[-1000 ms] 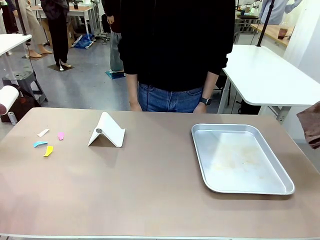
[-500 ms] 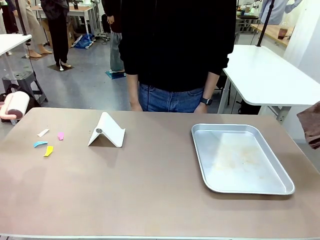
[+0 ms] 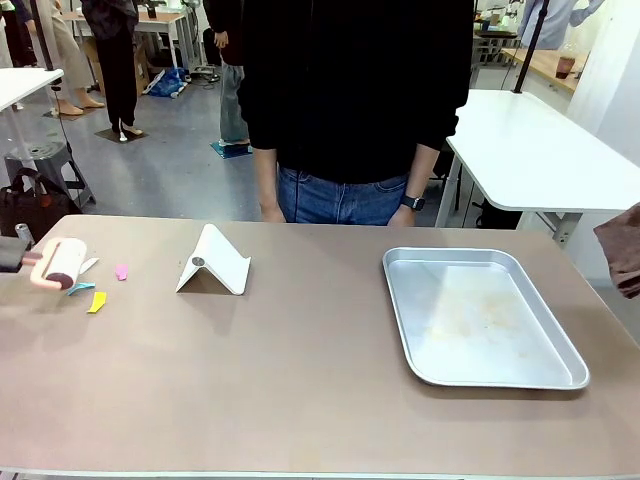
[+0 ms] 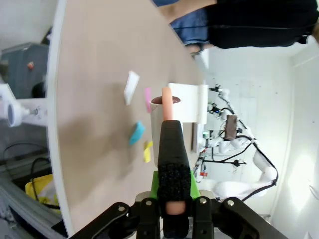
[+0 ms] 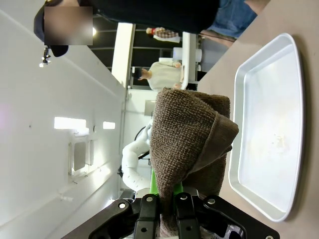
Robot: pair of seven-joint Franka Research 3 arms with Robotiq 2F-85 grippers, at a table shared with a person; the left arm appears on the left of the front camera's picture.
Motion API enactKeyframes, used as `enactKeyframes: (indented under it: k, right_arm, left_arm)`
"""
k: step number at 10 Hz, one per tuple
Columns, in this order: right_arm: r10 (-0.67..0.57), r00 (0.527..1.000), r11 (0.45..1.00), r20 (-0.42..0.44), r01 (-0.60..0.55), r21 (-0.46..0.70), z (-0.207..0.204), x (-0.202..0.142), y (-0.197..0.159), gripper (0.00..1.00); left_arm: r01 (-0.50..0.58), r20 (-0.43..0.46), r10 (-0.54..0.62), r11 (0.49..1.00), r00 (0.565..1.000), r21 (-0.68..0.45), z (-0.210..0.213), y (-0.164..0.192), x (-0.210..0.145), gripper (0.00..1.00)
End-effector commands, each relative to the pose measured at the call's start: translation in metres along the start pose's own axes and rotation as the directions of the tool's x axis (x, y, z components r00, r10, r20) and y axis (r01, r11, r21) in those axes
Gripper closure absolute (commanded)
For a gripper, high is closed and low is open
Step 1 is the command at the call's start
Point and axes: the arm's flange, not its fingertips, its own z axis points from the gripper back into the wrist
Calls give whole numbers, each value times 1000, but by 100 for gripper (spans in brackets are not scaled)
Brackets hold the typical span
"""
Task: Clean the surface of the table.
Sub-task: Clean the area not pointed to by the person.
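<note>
Jaws: left gripper (image 4: 173,191) clamped on lint roller (image 3: 62,264) handle | right gripper (image 5: 172,201) pinching brown towel (image 5: 187,134) | roller at coloured paper scraps (image 3: 97,301), table (image 3: 300,360) left end

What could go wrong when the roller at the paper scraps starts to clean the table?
1. The roller in the left pincer is near the left edge of the table. An outward stroke might push the paper scraps off instead of lifting them.
2. A long stroke to the right may hit the white folded stand.
3. The brown towel in the right pincer hangs by the tray and could shove it.
</note>
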Motion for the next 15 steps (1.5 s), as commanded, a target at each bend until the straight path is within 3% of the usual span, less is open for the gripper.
enactKeyframes:
  k: [1, 4, 10, 15]
  right_arm:
    - [4, 1000, 1000, 0, -4, 2, 0, 0, 2, 90]
    - [4, 1000, 1000, 0, -4, 2, 0, 0, 2, 90]
    - [4, 1000, 1000, 0, -4, 2, 0, 0, 2, 90]
    - [4, 1000, 1000, 0, -4, 2, 0, 0, 2, 90]
  left_arm:
    - [-7, -14, 8, 997, 1000, 71, 1, -5, -6, 78]
    - [6, 33, -8, 997, 999, 80, 12, -5, 1, 78]
    - [-42, -2, 43, 987, 999, 156, 5, 12, 3, 78]
    - [-23, -92, 42, 980, 995, 200, -24, 3, 2, 78]
